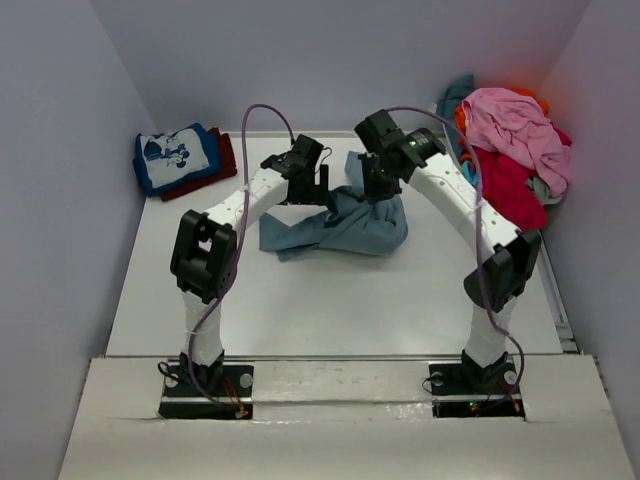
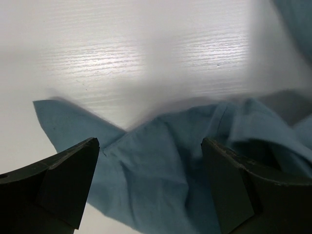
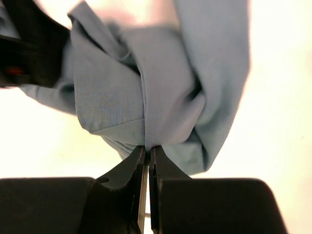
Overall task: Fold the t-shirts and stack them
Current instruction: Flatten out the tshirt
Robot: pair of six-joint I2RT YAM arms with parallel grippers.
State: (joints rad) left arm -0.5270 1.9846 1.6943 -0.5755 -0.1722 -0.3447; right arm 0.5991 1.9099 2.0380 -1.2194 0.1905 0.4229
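The slate-blue t-shirt [image 1: 345, 228] lies crumpled on the counter [image 1: 330, 300], bunched directly under both arms' tips. The right fingers [image 3: 141, 163] are pinched tight on a fold of it, with cloth bulging just beyond them. The left fingers [image 2: 73, 170] hover spread wide over a loose edge, holding nothing. The left should take a hem corner well apart from the right's pinch — then both can draw the shirt flat before any fold.

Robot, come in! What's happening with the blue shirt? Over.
Right end effector shut on crumpled slate-blue t-shirt. Left end effector open above it. Shirt pile, folded stack well aside.
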